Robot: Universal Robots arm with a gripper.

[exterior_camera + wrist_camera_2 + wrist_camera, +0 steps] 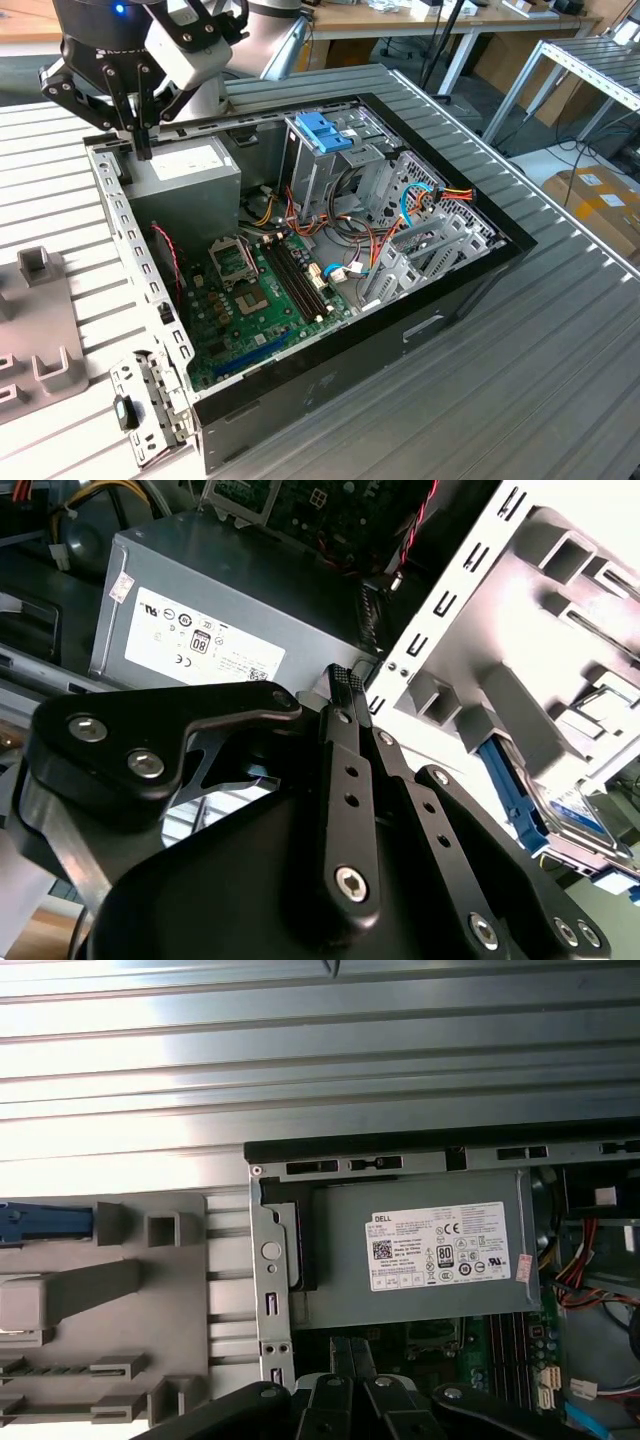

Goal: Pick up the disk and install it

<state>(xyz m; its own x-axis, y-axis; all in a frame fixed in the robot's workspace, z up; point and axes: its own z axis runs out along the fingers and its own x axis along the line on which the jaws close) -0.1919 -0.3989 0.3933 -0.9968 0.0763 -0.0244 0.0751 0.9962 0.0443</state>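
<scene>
The disk [572, 810] lies in a grey fixture beside the open computer case; a labelled face and its blue carrier rail show in the second wrist view. Its blue end tab [40, 1222] pokes out at the fixture's edge in the first wrist view. My gripper [141, 140] hangs over the case's back corner at the exterior view's left, above the grey power supply [185, 175]. Both black fingers [345, 685] are pressed together with nothing between them. The gripper is apart from the disk.
The open case [300, 250] holds a green motherboard [260, 290], cable bundles and a tall metal drive cage topped by a light-blue bracket [325, 130]. The grey fixture [45, 330] with raised blocks sits on the ribbed metal table at the exterior view's left.
</scene>
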